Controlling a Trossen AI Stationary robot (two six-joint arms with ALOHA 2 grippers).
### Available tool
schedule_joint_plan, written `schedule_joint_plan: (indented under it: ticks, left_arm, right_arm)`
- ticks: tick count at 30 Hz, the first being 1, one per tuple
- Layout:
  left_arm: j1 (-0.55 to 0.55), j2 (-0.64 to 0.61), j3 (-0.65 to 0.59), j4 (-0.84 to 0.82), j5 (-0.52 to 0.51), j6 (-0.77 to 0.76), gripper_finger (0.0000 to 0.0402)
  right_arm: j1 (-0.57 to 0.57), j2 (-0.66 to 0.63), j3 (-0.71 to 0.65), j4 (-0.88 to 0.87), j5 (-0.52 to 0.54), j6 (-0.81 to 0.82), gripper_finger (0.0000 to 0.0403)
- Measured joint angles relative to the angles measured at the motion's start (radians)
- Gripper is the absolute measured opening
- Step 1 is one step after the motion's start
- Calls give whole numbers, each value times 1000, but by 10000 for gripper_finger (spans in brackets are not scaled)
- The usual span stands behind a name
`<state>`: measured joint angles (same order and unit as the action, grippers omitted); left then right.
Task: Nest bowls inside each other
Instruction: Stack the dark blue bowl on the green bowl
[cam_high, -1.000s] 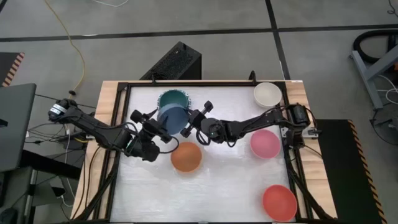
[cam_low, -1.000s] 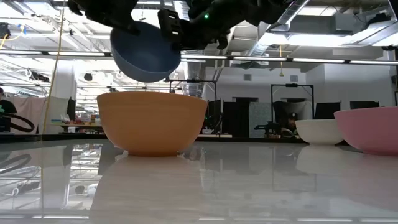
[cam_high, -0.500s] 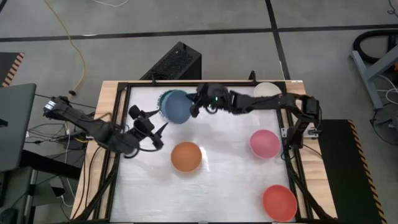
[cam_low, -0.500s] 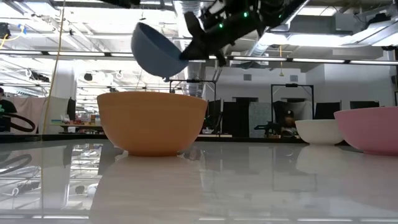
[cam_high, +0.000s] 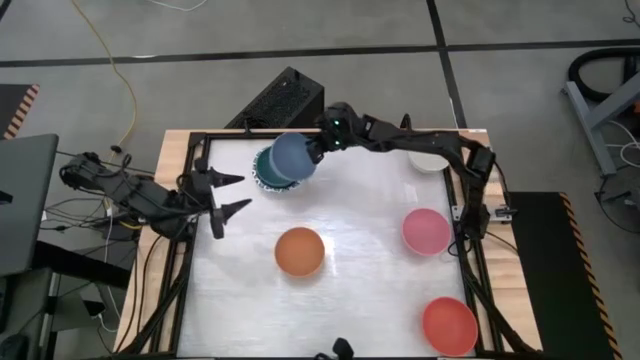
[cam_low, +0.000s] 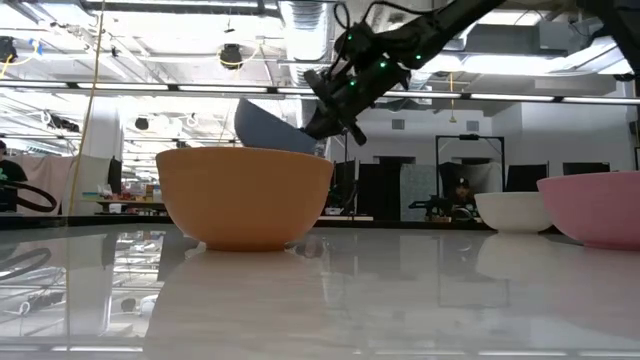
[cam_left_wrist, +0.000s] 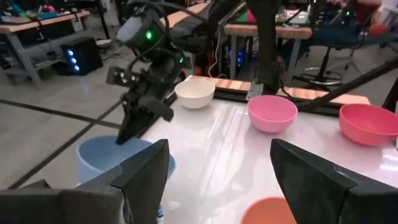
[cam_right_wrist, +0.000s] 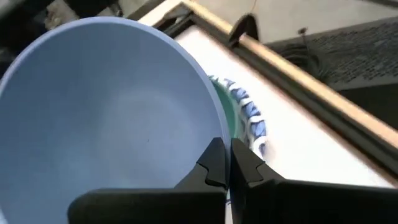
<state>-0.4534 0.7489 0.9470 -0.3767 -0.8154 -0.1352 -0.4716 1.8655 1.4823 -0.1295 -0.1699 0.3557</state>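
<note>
A blue bowl (cam_high: 291, 157) hangs tilted over a green bowl (cam_right_wrist: 227, 116). The green bowl sits inside a white bowl with a blue patterned rim (cam_right_wrist: 250, 116) near the table's far edge. My right gripper (cam_high: 313, 150) is shut on the blue bowl, whose underside is hidden behind the orange bowl (cam_low: 245, 195) in the low view. My left gripper (cam_high: 230, 195) stands open at the table's left edge, pointing toward the blue bowl (cam_left_wrist: 102, 158), with nothing between its fingers. Orange (cam_high: 300, 250), pink (cam_high: 426, 230), red (cam_high: 449, 325) and cream (cam_high: 432, 160) bowls rest on their bases. My right gripper pinches the blue bowl's rim (cam_right_wrist: 217, 135) on the side toward the table's right, one finger inside the bowl and one outside. The fingers (cam_left_wrist: 129, 132) slant down from the right. The bowl tilts over the green bowl; I cannot tell whether it touches it.
The table has a raised black and wooden frame (cam_high: 190, 170) all round. My right arm (cam_high: 420, 148) reaches along the far edge over the cream bowl. There is bare white tabletop (cam_high: 365, 285) between the orange, pink and red bowls.
My right gripper has carried the blue bowl toward the table's far edge and down over the green bowl, turning as it went; the bowl tipped steeply on the way and now tilts less. My left gripper has drawn back from the bowl toward the table's left edge and risen.
</note>
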Motion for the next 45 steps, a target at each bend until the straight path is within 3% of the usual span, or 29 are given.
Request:
schedule_joint_plan:
  ticks: [6, 21, 27, 33, 45]
  left_arm:
    - [0, -30, 0, -17, 0, 1, 270]
    - [0, -29, 0, -69, 9, -23, 270]
    - [0, -29, 0, -135, 10, -76, 270]
    - [0, -29, 0, -162, 9, -95, 270]
    - [0, -29, 0, -165, 9, -111, 270]
  right_arm:
    - [-8, 76, 131, -84, -98, -19, 6]
    - [-9, 343, 520, -327, -96, -62, 6]
    - [-11, 431, 606, -411, -79, -69, 6]
    - [-16, 447, 630, -474, 18, -91, 9]
    - [-11, 447, 630, -495, 30, -118, 113]
